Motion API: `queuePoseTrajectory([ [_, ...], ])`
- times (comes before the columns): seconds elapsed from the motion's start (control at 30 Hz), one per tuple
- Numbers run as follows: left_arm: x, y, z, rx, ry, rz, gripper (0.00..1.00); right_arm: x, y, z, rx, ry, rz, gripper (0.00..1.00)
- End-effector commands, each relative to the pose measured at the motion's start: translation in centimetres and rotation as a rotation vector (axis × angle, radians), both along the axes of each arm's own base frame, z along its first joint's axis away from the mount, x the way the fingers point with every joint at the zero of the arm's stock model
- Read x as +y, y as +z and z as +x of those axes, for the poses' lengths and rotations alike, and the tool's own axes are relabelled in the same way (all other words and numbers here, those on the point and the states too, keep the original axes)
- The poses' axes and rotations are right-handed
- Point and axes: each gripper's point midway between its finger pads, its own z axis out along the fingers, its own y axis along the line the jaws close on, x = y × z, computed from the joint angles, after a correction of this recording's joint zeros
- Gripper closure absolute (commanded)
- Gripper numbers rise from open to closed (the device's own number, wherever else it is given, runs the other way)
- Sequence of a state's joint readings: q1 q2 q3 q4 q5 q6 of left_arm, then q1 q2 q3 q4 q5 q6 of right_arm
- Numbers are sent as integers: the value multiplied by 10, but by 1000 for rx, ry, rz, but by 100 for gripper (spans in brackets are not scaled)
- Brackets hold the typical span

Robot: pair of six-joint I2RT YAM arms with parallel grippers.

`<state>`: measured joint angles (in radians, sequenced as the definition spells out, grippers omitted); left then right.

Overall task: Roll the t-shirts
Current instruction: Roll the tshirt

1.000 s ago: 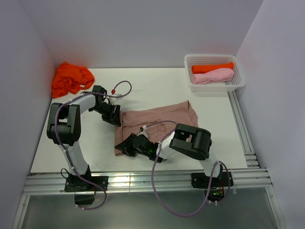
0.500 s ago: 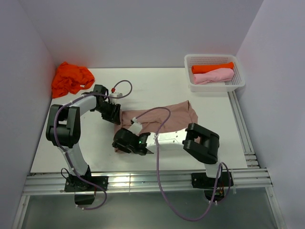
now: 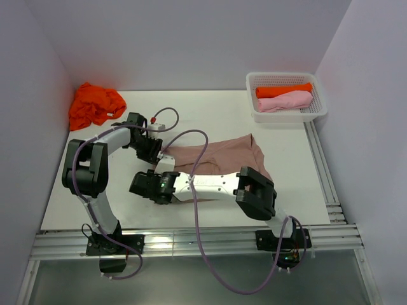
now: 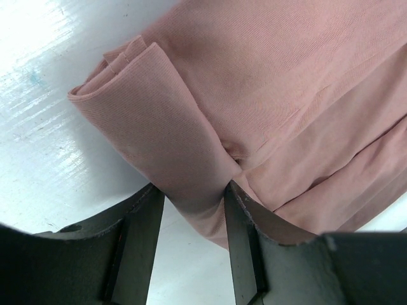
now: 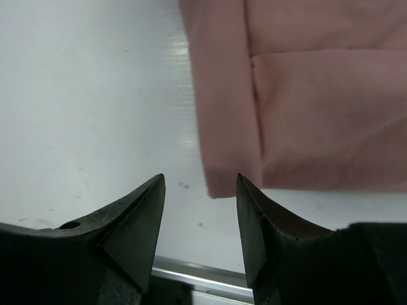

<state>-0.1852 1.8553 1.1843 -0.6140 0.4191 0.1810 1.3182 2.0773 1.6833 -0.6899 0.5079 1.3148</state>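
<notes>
A dusty pinkish-brown t-shirt (image 3: 229,155) lies folded flat at the middle of the white table. My left gripper (image 3: 151,151) sits at its far-left corner. In the left wrist view a thick fold of that t-shirt (image 4: 254,95) runs down between the fingers, and the left gripper (image 4: 194,203) is shut on it. My right gripper (image 3: 137,184) is raised above the table, left of the shirt's near-left corner. In the right wrist view the right gripper (image 5: 200,184) is open over bare table, with the t-shirt's corner (image 5: 219,181) just ahead of its tips.
A crumpled orange t-shirt (image 3: 95,105) lies at the back left corner. A white mesh basket (image 3: 321,108) at the back right holds a rolled orange shirt (image 3: 283,90) and a rolled pink one (image 3: 284,101). Metal rails run along the near edge (image 3: 191,241) and right side (image 3: 321,165).
My right gripper has risen and turned, just off the shirt's near-left corner over bare table, and its jaws have opened. The left gripper has kept its hold at the far corner.
</notes>
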Motion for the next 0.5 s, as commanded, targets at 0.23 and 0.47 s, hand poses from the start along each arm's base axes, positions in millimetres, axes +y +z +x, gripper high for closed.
queuePoseTrajectory([
  [0.23,8,-8,7,-39,-17,75,50,1,7,45,-104,13,-142,44],
  [0.47,7,-7,7,-38,-20,74,50,2,-19,58,-86,1,-228,44],
])
